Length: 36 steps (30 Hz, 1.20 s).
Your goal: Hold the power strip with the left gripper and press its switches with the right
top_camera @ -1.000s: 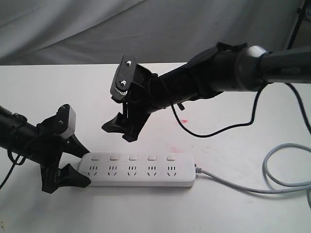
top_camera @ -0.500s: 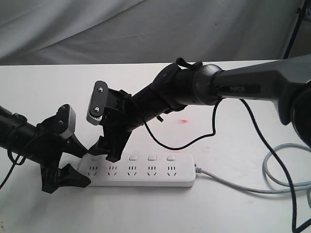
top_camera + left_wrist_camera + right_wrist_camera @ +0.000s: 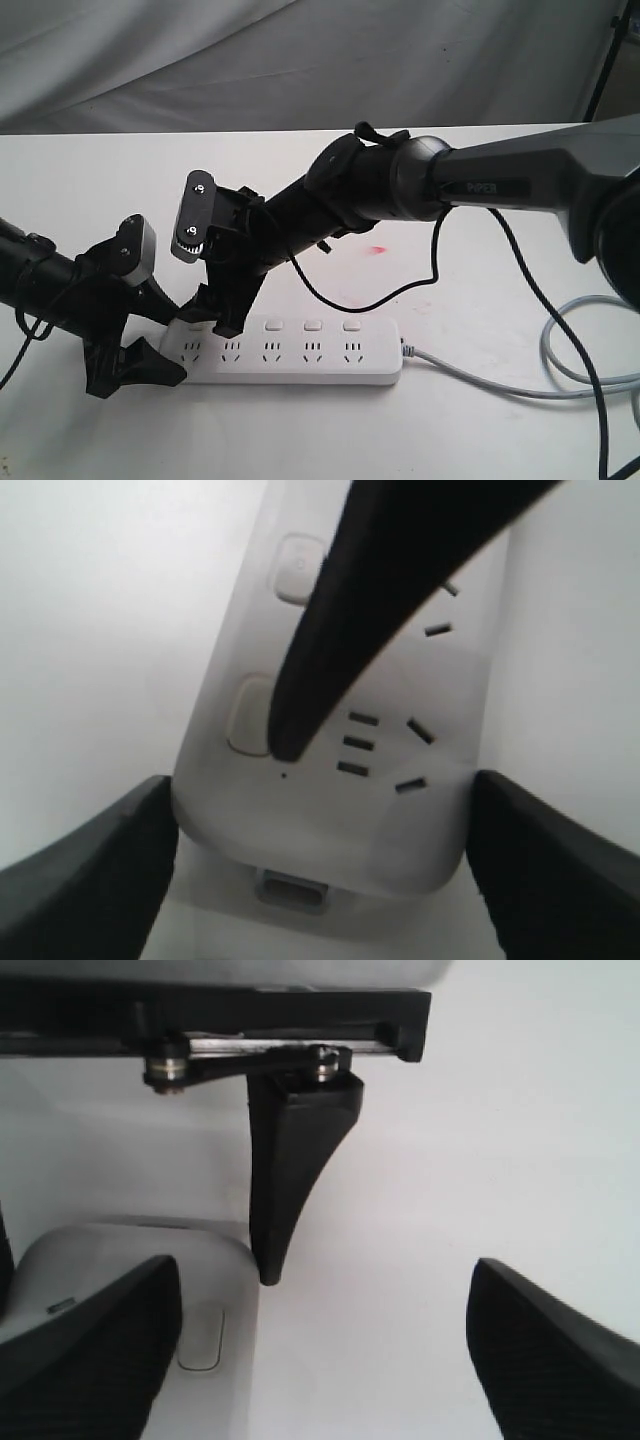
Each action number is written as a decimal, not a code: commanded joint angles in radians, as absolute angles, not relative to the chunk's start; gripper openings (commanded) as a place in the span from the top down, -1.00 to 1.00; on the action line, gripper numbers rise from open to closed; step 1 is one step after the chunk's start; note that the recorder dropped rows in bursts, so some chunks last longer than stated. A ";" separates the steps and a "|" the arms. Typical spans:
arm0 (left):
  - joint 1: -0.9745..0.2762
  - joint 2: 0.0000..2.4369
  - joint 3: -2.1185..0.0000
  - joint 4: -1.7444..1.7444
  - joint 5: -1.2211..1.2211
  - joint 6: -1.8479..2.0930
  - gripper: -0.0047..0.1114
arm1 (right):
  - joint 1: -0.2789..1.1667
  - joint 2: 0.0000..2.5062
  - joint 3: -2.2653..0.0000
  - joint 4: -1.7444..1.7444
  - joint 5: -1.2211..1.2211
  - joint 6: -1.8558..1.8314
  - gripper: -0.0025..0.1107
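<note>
The white power strip point(image 3: 300, 358) lies on the table, its grey cable point(image 3: 500, 386) running off to the right. My left gripper point(image 3: 172, 345) straddles the strip's left end with one black jaw against each side, as the left wrist view shows point(image 3: 322, 815). My right gripper point(image 3: 213, 318) reaches down over that same end, jaws wide apart. One of its fingertips point(image 3: 290, 735) hovers over the end switch point(image 3: 248, 715). The other switches point(image 3: 312, 325) stand in a row to the right. In the right wrist view the right gripper point(image 3: 320, 1345) has the strip point(image 3: 120, 1250) under one jaw and bare table under the other.
The white table point(image 3: 480, 270) carries a small red mark point(image 3: 377, 249). The right arm's black cable point(image 3: 400, 290) hangs in a loop above the strip. Grey cloth point(image 3: 300, 60) backs the table. The strip's cable coils at the right edge point(image 3: 570, 330).
My right gripper has come down and to the left, from above the table to over the strip's left-end switch. The left gripper and the strip have stayed put.
</note>
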State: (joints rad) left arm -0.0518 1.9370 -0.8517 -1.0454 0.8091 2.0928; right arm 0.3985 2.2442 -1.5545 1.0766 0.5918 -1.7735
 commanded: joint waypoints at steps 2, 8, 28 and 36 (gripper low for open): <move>-0.058 1.936 -0.848 -1.039 0.807 2.094 0.43 | 0.399 2.241 -1.561 1.071 0.590 -1.771 -0.32; -0.058 1.936 -0.848 -1.039 0.807 2.094 0.43 | 0.399 2.265 -1.561 1.071 0.584 -1.773 -0.32; -0.058 1.936 -0.848 -1.039 0.807 2.094 0.43 | 0.399 2.276 -1.561 1.077 0.516 -1.774 -0.32; -0.058 1.936 -0.848 -1.039 0.807 2.094 0.43 | 0.399 2.276 -1.561 1.064 0.564 -1.774 -0.32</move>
